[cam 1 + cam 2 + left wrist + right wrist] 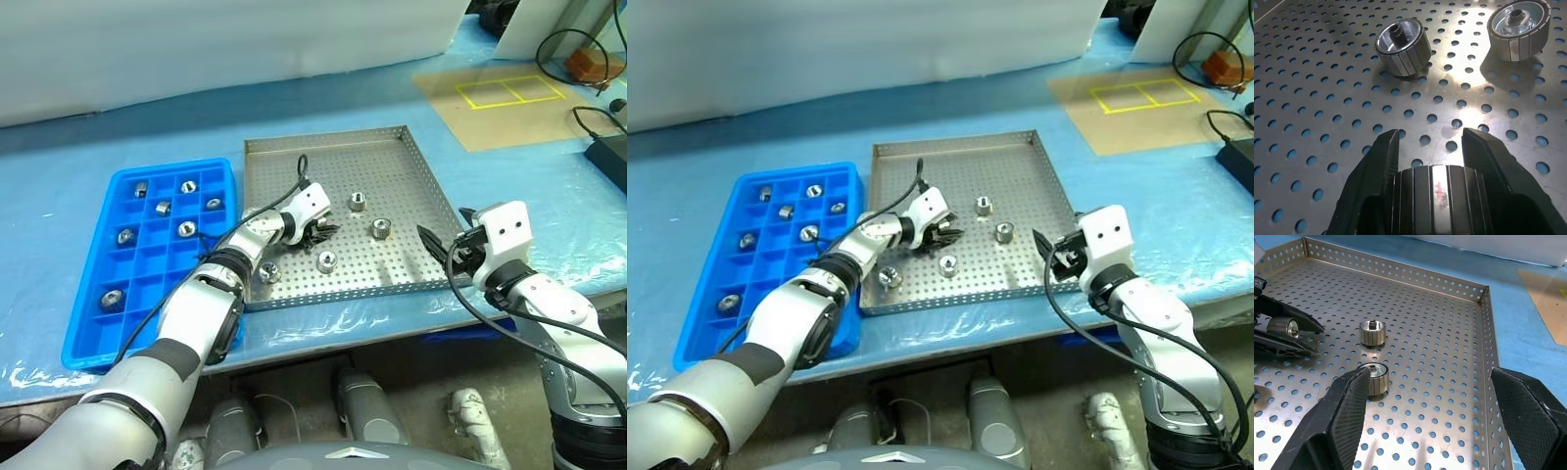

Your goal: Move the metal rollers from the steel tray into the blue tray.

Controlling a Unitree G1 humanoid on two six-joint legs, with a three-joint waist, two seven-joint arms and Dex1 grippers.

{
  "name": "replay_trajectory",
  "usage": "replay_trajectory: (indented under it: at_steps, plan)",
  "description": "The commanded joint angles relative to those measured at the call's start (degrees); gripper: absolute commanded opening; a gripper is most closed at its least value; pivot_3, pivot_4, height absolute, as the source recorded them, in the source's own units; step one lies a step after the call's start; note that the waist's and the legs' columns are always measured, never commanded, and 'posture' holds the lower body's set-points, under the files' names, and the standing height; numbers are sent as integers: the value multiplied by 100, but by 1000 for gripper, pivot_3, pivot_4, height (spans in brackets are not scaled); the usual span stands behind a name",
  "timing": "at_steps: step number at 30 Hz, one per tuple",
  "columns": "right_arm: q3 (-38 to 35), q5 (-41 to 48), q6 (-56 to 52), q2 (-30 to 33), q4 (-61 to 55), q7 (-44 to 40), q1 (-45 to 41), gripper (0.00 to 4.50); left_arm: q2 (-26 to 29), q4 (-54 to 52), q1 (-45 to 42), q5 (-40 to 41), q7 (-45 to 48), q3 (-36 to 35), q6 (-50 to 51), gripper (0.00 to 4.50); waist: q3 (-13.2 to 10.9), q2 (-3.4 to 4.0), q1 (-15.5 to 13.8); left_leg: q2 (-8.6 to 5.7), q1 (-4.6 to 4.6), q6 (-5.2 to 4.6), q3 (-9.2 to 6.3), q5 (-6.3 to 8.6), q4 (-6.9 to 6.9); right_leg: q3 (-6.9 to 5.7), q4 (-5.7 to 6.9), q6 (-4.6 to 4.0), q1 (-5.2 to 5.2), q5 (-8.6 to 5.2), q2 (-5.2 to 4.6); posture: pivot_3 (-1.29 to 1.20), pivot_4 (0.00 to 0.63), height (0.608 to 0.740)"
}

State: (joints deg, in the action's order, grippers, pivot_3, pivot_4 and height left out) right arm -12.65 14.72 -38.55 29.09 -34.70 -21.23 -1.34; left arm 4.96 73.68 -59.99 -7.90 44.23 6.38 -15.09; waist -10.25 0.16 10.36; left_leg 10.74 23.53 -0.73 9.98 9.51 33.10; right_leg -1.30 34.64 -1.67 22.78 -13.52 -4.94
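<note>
Roughly, the job stands past its midpoint. Across the worktop point(88, 147), covered in blue film, the steel tray point(392, 147) sits in the middle with the blue tray point(93, 338) just beside it on the robot's left, rims near or touching.

Seven metal rollers point(187, 228) already lie in the blue tray's compartments, one to a cell, spread over the far and middle rows with one nearer the front; most cells remain bare. On the steel tray's perforated floor four loose rollers are left: two toward the right of centre point(380, 228), one nearer the front rim point(326, 261), and one by the front left corner point(268, 273).

A fifth roller point(1442, 196) is gripped in the left claw point(319, 231), its black fingers point(1378, 156) closed on the ribbed sides, low over the tray's middle. I judge this the lift stage of one more transfer; the carry across to a free blue cell is not yet done.

The right claw point(446, 245) hangs at the steel tray's right rim with its fingers point(1347, 404) spread wide and nothing between them.

As for writing, I can read no brand, label or lettering. A small reddish mark shows on the gripped roller, too faint to read.
</note>
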Motion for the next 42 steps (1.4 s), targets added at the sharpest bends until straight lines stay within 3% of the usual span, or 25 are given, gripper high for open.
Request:
replay_trajectory:
  at_steps: [1, 9, 13, 16, 22, 26, 30, 35, 42]
  plan:
    - [44, 84, 36, 108, -70, -110, -243, 4070, 162, -361, -138, 463, 473, -379, -190, 1753, 0, 0, -7, 0, 7, -16, 0, -10, 0, 0, 0, 0, 7, 0, 0, -532, 150, 740]
    - [781, 242, 246, 175, 706, -848, -1466, 4070, 1130, -2192, 324, 1159, 1997, -596, -10, 1753, -5, -5, -98, 6, 25, -23, 0, -8, -3, -5, 12, -1, 34, 0, -2, -351, 150, 740]
    - [1232, 217, 525, 147, 1353, -1345, -2167, 4070, 1645, -3305, 802, 1316, 2190, -579, 458, 1753, -6, -1, -368, 15, 16, -19, 3, -10, -7, -4, 23, -3, 33, 0, 1, -209, 150, 740]
    - [1731, 119, 938, -96, 2132, -1805, -2939, 4070, 2259, -4411, 1388, 1480, 2093, -819, 981, 1753, -9, -2, -556, 19, 13, -15, 6, -13, -6, 1, 34, -4, 38, 1, 1, -118, 150, 740]
    - [2250, -46, 1730, -597, 3369, -2440, -3782, 4070, 2955, -6078, 2389, 1865, 1510, -1362, 1899, 1753, -11, 0, -1183, 28, 14, 10, 6, -26, -13, -15, 89, -28, 60, -14, 0, 84, 150, 740]
    - [2633, -175, 2318, -1098, 4267, -2944, -4305, 4070, 3449, -7674, 3633, 2287, 1112, -2112, 2813, 1753, -13, -5, -1438, 25, 18, 20, 7, -26, -20, -18, 92, -36, 67, -19, -5, 226, 150, 740]
    - [2752, -281, 2701, -1359, 4836, -3277, -4568, 4070, 3573, -8796, 4721, 2560, 730, -2597, 3429, 1753, -16, -10, -1651, 25, 28, 46, 3, -24, -28, -25, 97, -35, 80, -19, -5, 297, 150, 740]
    - [2768, -371, 2928, -1492, 5201, -3522, -4663, 4070, 3344, -9592, 5675, 2694, 217, -2770, 3677, 1753, -16, -11, -1856, 29, 26, 60, -2, -31, -29, -30, 102, -34, 77, -20, -6, 329, 150, 740]
    - [2665, -448, 2867, -1432, 5143, -3543, -4545, 4070, 2894, -9412, 5603, 2265, -343, -2009, 3265, 1753, -15, -12, -1948, 37, 16, 97, -6, -53, -37, -28, 111, -30, 76, -19, -3, 306, 150, 740]
